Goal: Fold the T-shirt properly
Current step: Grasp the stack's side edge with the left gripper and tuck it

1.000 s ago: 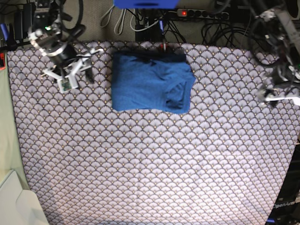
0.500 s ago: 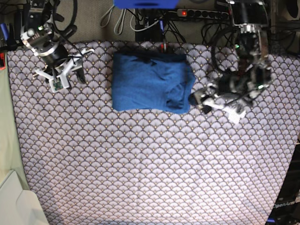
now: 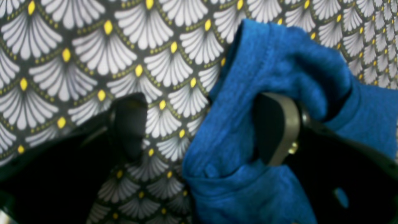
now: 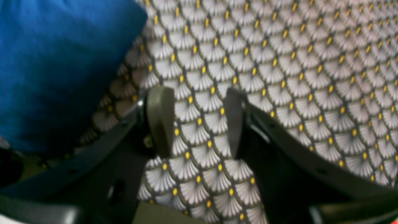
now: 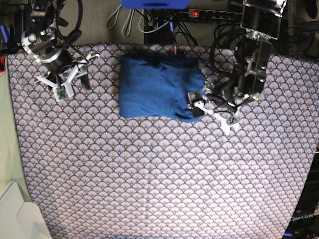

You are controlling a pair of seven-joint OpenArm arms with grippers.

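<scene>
Base cam overhead; wrist cams close, T-shirt (image 5: 158,87) shared.

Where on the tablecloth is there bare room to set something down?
Free: the whole near stretch of tablecloth below the T-shirt, and the strip between shirt and right gripper. Crowded: the shirt's corner, where the left gripper straddles a fold.

Table (image 5: 149,174) under scallop-patterned grey-white cloth; power strip (image 5: 212,15) and tangled cables (image 5: 149,25) on floor behind; even overhead light.
</scene>
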